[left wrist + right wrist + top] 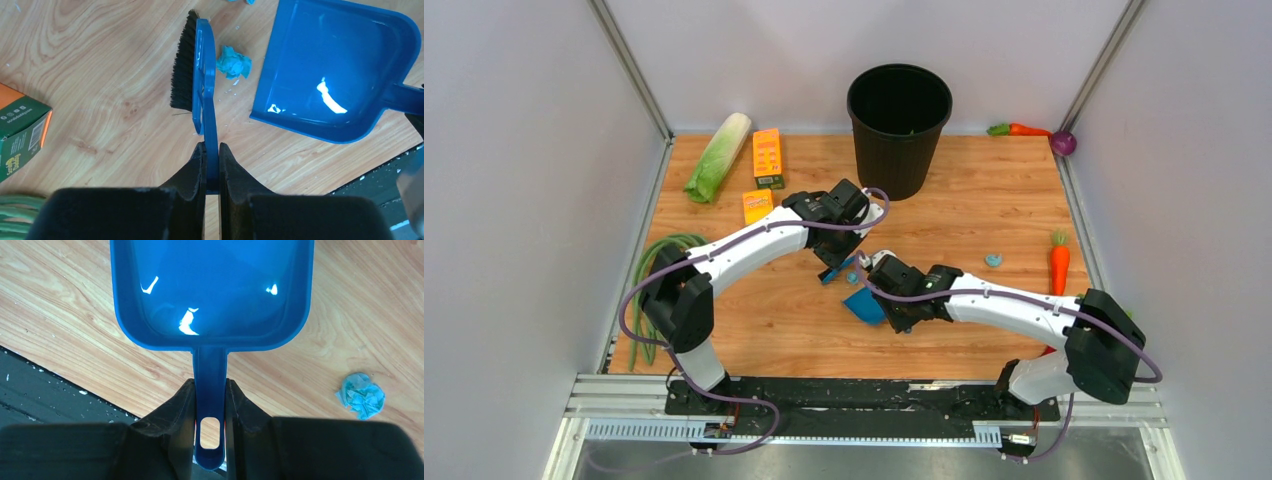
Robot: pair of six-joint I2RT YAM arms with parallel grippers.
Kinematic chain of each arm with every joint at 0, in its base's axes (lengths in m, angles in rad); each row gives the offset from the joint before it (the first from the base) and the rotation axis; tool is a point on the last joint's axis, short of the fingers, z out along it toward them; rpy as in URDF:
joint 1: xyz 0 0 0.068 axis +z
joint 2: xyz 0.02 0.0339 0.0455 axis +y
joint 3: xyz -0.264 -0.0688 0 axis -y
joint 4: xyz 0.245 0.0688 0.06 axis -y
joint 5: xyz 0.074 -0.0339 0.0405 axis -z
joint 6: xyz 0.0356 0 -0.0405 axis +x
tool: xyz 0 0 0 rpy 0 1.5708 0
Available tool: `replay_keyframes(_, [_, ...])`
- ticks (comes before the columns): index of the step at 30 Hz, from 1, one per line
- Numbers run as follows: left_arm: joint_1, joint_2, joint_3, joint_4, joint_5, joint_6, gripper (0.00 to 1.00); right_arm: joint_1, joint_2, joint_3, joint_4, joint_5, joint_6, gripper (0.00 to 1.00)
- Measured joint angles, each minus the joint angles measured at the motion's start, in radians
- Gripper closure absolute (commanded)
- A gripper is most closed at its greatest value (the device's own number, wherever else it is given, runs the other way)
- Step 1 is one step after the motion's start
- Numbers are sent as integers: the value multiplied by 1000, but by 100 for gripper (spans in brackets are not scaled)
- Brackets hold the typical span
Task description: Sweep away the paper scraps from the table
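Teal paper scraps lie on the wooden table (754,320). One wad (233,62) sits between the brush bristles and the dustpan's mouth, and another (245,1) shows at the top edge. A further scrap (361,395) lies right of the dustpan and also shows in the top view (993,260). My left gripper (212,146) is shut on the handle of the blue hand brush (202,70), whose black bristles face left. My right gripper (210,382) is shut on the handle of the blue dustpan (215,285), which rests mid-table (864,305).
A black bin (899,125) stands at the back centre. A cabbage (717,157) and two orange boxes (767,157) (756,205) lie at the back left, with a green coil (659,260) on the left edge. A carrot (1059,265) lies at the right.
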Motion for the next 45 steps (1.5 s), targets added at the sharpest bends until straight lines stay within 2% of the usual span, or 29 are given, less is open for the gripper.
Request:
replay_keyframes(15, [-65,-10,0,-29,163,39,100,4,-68,-96,119,-4,-2,100])
replay_keyframes(29, [-90,-75,79,-198,191,11,100,6,-216,-144,140,-9,12,100])
replay_keyframes(45, [-99,-162,209,-290,153,-67,100,27,-315,-129,169,55,16,100])
